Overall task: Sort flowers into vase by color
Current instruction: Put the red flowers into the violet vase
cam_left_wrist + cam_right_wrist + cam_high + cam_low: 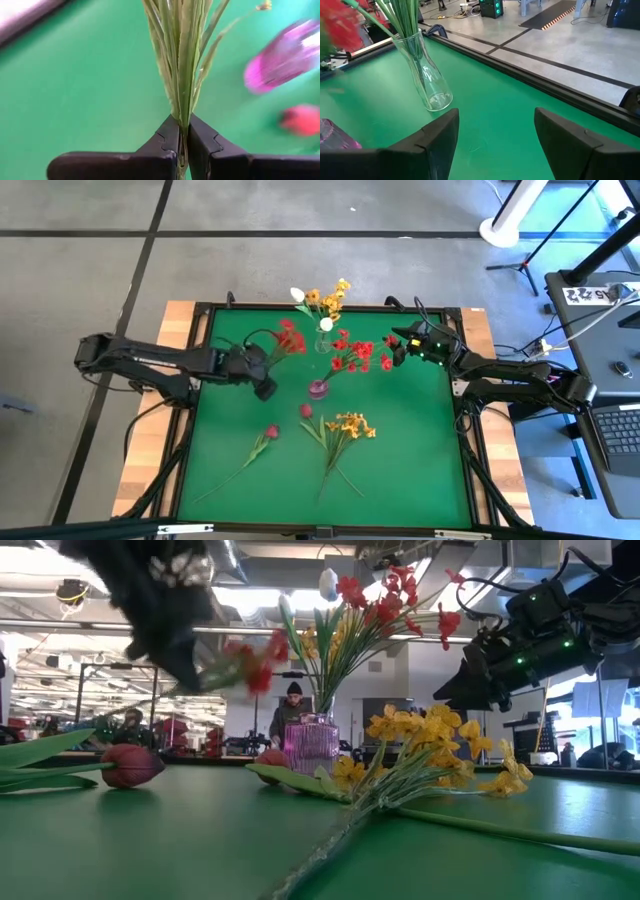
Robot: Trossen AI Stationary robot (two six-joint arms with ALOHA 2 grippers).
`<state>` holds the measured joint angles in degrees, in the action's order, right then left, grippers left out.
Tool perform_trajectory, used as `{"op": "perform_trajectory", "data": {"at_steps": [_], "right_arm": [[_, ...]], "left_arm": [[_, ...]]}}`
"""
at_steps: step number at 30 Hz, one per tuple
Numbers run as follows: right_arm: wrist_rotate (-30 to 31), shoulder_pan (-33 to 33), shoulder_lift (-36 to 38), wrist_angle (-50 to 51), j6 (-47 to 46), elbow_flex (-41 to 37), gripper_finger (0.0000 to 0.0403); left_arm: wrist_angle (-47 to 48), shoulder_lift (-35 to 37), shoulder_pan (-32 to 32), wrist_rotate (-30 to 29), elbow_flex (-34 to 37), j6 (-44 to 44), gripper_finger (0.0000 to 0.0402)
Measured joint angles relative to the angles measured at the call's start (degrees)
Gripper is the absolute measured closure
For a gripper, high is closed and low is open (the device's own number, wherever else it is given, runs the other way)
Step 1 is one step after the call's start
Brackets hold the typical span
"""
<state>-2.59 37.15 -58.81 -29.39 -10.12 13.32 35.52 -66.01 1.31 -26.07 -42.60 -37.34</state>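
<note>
Held flower: a red blossom cluster point(290, 340) on a bunch of thin green stems point(181, 60), lifted off the table to the left of the vases. Gripped low on the stems, presumably so the stem ends can go into a vase neck first.
Left gripper point(264, 385): pinched shut on those stems; the left wrist view shows both dark fingers point(167, 140) pressed against the bunch with no gap.
Purple vase point(318, 388): near mid-table, just right of the left gripper; holds red clusters point(352, 356), so it reads as the red vase and the likely target.
Clear glass vase point(427, 82): toward the far edge, holding yellow-orange blossoms point(330, 298) and white buds point(297, 294).
Still on the table: a dark red bud point(270, 432) with long stem at front left, a second dark red bud point(306, 411) beside a yellow-orange cluster point(350, 424) at front centre. All lie flat, unsorted.
Right gripper point(398, 352): jaws wide, empty, hovering near the far right, close to the red blooms; waiting clear of the left arm's path.
Doubt: the held blossoms are smeared in the low view; whether they overlap the vase's blooms I cannot tell.
Stage (judgement): transport step, insertion not yet done.
</note>
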Motion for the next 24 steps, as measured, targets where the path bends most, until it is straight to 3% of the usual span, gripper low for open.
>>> {"op": "perform_trajectory", "data": {"at_steps": [6, 12, 21, 24], "right_arm": [[0.0, 0.0, 0.0, 0.9, 0.0, 0.0, 0.0146], [0.0, 0.0, 0.0, 0.9, 0.1, 0.0, 0.0146], [0.0, 0.0, 0.0, 0.9, 0.1, 0.0, 0.0146], [0.0, 0.0, 0.0, 0.9, 0.1, 0.0, 0.0146]], "left_arm": [[-10.8, 5.3, -2.5, -0.6, -0.9, 7.3, 0.0392], [-18.0, 9.7, -6.3, -8.5, -0.6, 11.2, 0.0392], [-56.2, 10.3, -10.2, -9.5, 11.4, 28.5, 0.0392], [-72.0, 10.0, -9.1, -5.3, 17.6, 30.3, 0.0391]]}}
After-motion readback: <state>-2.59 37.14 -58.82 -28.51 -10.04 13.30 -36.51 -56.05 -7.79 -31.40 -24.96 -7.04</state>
